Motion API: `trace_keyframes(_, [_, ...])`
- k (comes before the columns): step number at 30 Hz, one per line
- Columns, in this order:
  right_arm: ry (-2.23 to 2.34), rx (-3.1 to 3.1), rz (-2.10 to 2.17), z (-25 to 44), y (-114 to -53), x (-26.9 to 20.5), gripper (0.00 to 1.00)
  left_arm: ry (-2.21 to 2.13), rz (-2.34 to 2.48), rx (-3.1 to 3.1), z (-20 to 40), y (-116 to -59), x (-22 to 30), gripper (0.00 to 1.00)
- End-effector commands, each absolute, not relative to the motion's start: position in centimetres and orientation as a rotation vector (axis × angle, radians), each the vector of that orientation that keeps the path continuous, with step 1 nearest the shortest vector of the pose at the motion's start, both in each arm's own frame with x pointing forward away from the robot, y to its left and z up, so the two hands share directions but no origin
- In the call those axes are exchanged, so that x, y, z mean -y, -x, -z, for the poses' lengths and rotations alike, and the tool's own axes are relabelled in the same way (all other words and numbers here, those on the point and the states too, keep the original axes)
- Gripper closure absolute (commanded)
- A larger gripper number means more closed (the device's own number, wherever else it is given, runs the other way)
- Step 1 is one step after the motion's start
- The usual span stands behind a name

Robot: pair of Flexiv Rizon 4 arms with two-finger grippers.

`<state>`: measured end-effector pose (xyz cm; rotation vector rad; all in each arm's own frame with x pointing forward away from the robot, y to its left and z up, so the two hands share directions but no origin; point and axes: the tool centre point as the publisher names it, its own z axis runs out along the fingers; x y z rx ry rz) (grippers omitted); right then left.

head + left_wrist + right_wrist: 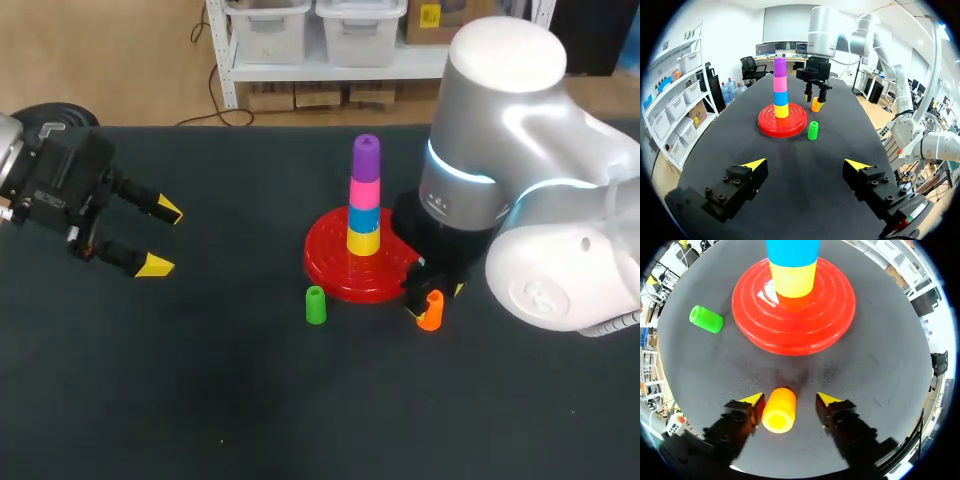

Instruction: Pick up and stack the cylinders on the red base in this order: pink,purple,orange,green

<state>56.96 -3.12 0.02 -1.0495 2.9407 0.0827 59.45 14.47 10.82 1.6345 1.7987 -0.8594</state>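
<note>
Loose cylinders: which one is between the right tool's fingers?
The orange cylinder, between the right tool's open fingers; the green cylinder stands apart, beside the red base.

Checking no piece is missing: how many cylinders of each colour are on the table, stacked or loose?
Yellow cylinder: 1
Blue cylinder: 1
Pink cylinder: 1
Purple cylinder: 1
Green cylinder: 1
Orange cylinder: 1
Total: 6

The left arm (45,185) enters level from the left, its left claw (160,238) held above the surface (250,400) with fingers spread wide. The right arm (530,200) bends steeply downward, its right claw (790,400) low at the surface, fingers parted.
</note>
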Motion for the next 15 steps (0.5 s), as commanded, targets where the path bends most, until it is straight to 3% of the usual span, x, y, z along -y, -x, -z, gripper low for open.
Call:
trace_keyframes(1, [1.052, -2.942, -0.085, 0.08, -56.94, 3.07, 1.00, -1.634, 0.859, -1.794, -10.72, -59.45, -14.52, 0.00])
trace_keyframes(15, [1.053, -2.939, -0.092, 0.04, -56.82, 2.96, 1.00, -1.634, 0.859, -1.794, -10.72, -59.45, -14.52, 0.00])
